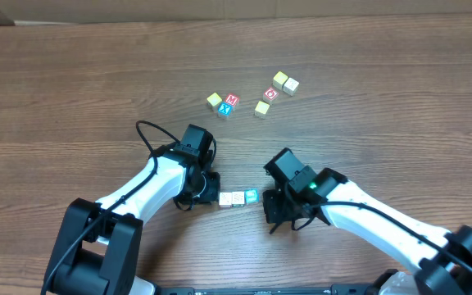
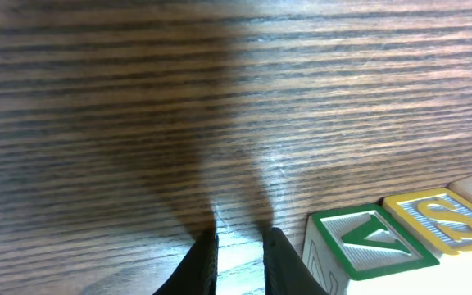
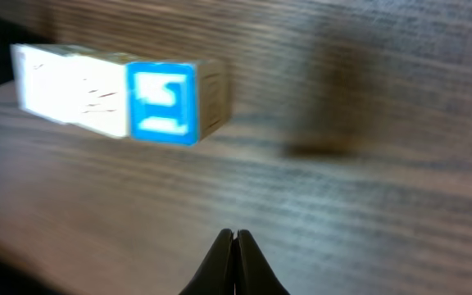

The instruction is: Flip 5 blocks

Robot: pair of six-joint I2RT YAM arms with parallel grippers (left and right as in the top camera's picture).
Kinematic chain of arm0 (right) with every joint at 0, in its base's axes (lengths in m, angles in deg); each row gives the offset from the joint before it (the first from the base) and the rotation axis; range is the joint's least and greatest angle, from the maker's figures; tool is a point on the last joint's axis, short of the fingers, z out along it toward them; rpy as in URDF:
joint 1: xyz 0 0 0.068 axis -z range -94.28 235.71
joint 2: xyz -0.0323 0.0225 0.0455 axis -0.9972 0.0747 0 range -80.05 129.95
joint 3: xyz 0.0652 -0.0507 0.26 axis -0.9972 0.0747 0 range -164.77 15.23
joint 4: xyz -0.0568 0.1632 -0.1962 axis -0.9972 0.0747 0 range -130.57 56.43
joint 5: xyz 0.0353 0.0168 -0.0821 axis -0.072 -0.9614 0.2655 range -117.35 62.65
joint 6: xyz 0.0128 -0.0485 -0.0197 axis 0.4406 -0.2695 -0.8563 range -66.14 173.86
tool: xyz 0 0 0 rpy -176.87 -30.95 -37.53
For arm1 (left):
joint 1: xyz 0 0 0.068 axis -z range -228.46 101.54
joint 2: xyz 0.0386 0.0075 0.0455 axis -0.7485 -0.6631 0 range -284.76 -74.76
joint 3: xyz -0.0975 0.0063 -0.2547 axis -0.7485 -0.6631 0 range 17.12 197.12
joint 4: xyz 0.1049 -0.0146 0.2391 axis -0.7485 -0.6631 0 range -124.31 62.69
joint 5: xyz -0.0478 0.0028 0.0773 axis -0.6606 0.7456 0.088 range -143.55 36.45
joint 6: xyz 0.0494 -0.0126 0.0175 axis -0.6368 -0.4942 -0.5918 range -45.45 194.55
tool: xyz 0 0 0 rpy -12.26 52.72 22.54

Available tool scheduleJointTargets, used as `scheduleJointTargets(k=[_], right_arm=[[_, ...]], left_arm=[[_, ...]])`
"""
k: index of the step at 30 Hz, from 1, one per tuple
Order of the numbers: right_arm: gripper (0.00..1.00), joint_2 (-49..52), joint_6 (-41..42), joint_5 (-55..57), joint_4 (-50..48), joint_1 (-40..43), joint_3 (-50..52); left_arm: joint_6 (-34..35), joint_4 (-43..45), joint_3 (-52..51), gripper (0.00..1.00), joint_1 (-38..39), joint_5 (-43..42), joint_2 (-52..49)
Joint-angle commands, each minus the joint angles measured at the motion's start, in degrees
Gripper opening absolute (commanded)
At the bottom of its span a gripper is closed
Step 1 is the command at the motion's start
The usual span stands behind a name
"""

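Blocks (image 1: 234, 198) sit three in a row between our grippers, others scattered farther up the table (image 1: 72, 82). Our left gripper (image 2: 240, 246) stands slightly apart, empty, beside the green-lettered block (image 2: 367, 242); our right gripper (image 3: 236, 239) is pressed together.

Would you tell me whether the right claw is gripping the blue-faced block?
No, the right claw is shut on nothing, and the blue-faced block lies apart from it on the table.
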Motion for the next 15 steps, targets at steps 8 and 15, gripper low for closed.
scheduleJointTargets(k=[8, 15], right_arm=[[0.04, 5.20, -7.54, 7.61, -5.79, 0.15, -1.27], [0.04, 6.23, -8.33, 7.50, -10.51, 0.13, -1.27]], left_arm=[[0.24, -0.46, -0.72, 0.14, -0.24, -2.08, -0.87], [0.24, -0.46, -0.72, 0.14, -0.22, -2.75, -0.87]])
